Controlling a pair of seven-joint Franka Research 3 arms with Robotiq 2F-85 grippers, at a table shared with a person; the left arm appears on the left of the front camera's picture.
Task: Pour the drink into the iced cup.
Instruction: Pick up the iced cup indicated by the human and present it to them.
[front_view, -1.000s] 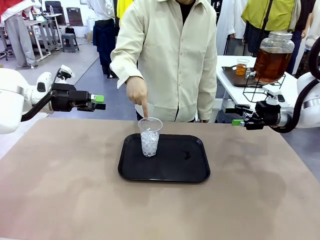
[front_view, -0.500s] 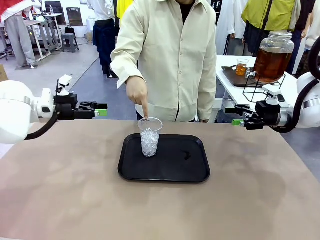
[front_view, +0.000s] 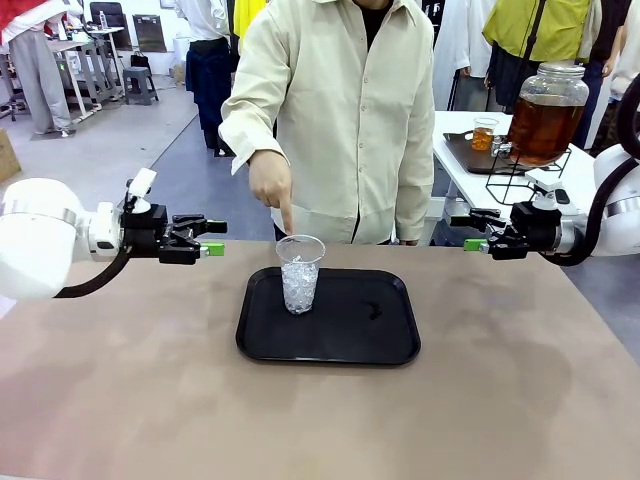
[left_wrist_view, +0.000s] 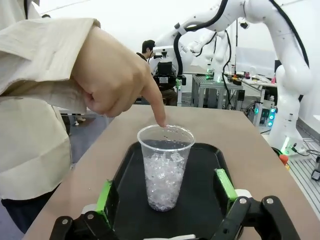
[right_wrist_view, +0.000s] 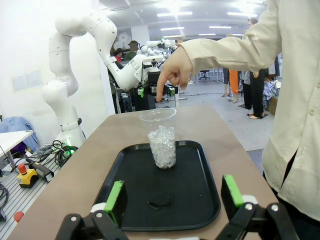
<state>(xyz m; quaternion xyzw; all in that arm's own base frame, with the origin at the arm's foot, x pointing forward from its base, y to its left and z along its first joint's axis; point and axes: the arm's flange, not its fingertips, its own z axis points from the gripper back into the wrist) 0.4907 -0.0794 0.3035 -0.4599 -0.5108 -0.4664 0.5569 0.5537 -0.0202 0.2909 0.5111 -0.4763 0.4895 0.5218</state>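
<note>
Lower and further inward than before, the left gripper (front_view: 213, 238), jaws apart, hangs left of the iced cup (front_view: 299, 275) at frame centre. The right gripper (front_view: 465, 232), likewise apart, hangs mid-right, with the drink (front_view: 543, 125) at upper right.

Glossy white rounded left arm (front_view: 40, 240), frame left; right arm (front_view: 625, 205), frame right (black cable (front_view: 97, 283) under each). Black left gripper (front_view: 213, 238), right gripper (front_view: 466, 232), green pads (front_view: 213, 249). Person: cream long-sleeved shirt (front_view: 350, 120).
</note>
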